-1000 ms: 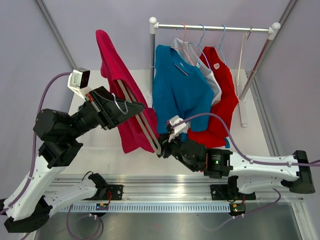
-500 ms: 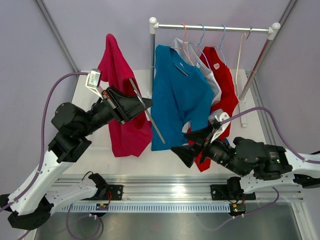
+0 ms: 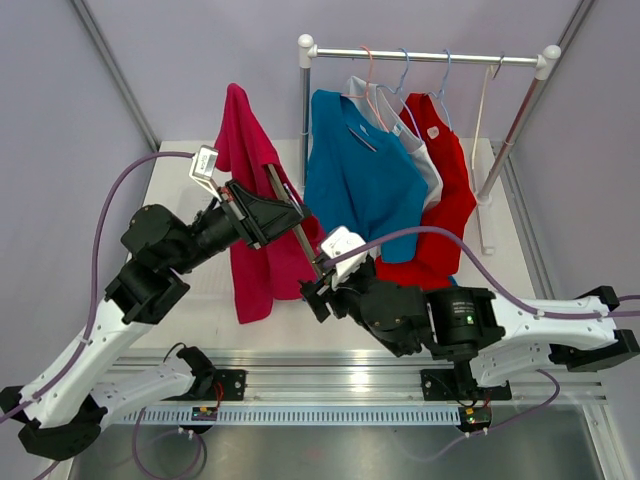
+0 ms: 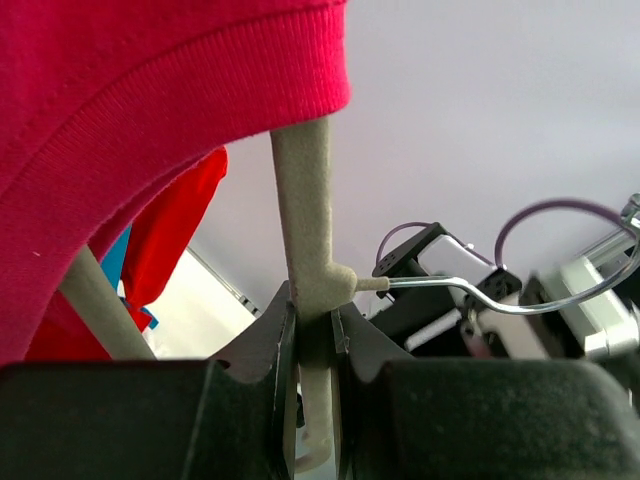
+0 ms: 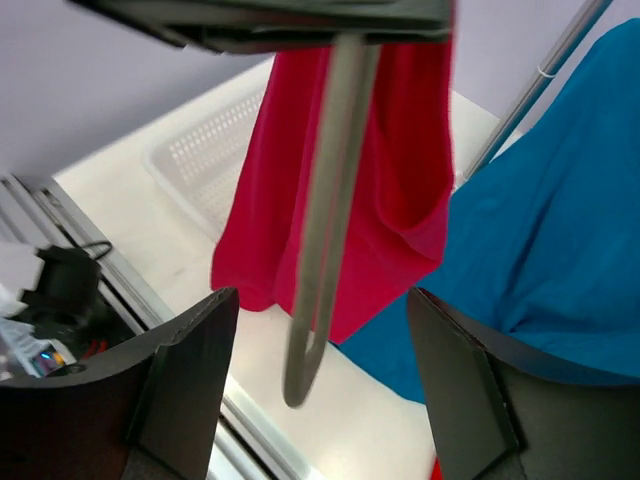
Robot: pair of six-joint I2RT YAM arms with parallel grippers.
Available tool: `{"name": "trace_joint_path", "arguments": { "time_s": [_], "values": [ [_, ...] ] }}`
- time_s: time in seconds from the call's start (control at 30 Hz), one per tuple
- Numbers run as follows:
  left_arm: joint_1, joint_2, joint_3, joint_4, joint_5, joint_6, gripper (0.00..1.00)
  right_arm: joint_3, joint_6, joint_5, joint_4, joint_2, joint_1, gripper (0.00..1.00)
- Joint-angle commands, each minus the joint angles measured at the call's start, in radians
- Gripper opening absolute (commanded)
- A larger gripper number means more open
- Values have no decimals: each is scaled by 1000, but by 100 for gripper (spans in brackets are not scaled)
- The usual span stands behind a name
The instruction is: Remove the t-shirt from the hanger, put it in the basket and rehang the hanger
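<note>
A crimson t-shirt (image 3: 252,240) hangs from the upper arm of a grey-beige hanger (image 3: 296,228), held tilted above the table. The hanger's lower arm is bare. My left gripper (image 3: 268,206) is shut on the hanger's neck (image 4: 305,200), just below its metal hook (image 4: 480,295). The shirt's hem (image 4: 150,100) drapes over the hanger above the jaws. My right gripper (image 3: 318,286) is open, wide apart (image 5: 320,375). The hanger's bare lower end (image 5: 303,375) hangs between its fingers without touching them. The shirt (image 5: 340,190) lies behind the hanger.
A clothes rack (image 3: 305,110) at the back holds a blue shirt (image 3: 360,185), a white one (image 3: 425,165) and a red one (image 3: 450,200) on wire hangers. A white mesh basket (image 5: 210,160) lies on the table under the crimson shirt. The blue shirt (image 5: 560,220) hangs close to my right gripper.
My left gripper has carried the hanger and shirt down and slightly to the right. My right gripper pulled away to the right, then came back to the hanger's lower end.
</note>
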Motion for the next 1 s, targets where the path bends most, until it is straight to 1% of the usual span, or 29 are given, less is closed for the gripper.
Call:
{"name": "trace_joint_path", "arguments": {
  "time_s": [0.0, 0.07, 0.1, 0.13, 0.23, 0.3, 0.37, 0.43, 0.47, 0.53, 0.63, 0.67, 0.7, 0.77, 0.8, 0.9, 0.93, 0.97],
  "values": [
    [2, -3, 7, 94, -2, -2, 0, 48, -108, 36, 33, -11, 8, 73],
    [2, 1, 5, 94, 4, -9, 0, 44, -131, 45, 58, -7, 8, 70],
    [2, 3, 4, 94, 8, -12, 0, 47, -137, 54, 69, 5, 8, 62],
    [2, 4, 2, 95, 8, -15, 0, 51, -142, 63, 70, 13, 8, 60],
    [2, 3, -1, 94, 21, -24, 0, 51, -179, 120, 99, 41, 7, 54],
    [2, 0, -1, 95, 21, -30, 0, 46, -203, 145, 121, 58, 5, 54],
    [2, -3, 1, 94, 25, -33, 0, 49, -217, 149, 133, 67, 2, 49],
    [2, -3, 4, 94, 28, -35, 0, 46, -228, 154, 155, 71, -10, 37],
    [2, -5, 4, 94, 30, -35, 0, 46, -225, 142, 156, 73, -27, 34],
    [2, -5, -1, 94, 33, -38, 0, 44, -211, 117, 159, 74, -45, 33],
    [2, -5, -4, 94, 44, -32, 0, 18, -223, 122, 214, 58, -62, 8],
    [2, -3, -1, 94, 56, -7, 4, 6, -226, 131, 249, 39, -62, 0],
    [2, 0, 16, 85, 63, 8, 17, 3, -225, 128, 259, 29, -68, 0],
    [2, 4, 25, 45, 71, 53, 33, -2, -222, 125, 285, -4, -73, 0],
    [2, 0, 24, 35, 70, 68, 45, -2, -223, 125, 291, -11, -74, 0],
    [2, -22, 25, -12, 51, 128, 61, 3, -213, 112, 302, -36, -93, 0],
    [2, -37, 31, -21, 44, 143, 72, 5, -207, 96, 300, -45, -107, 0],
    [2, -46, 36, -50, 39, 178, 78, 5, -202, 86, 303, -50, -114, 0]
  ]
}}
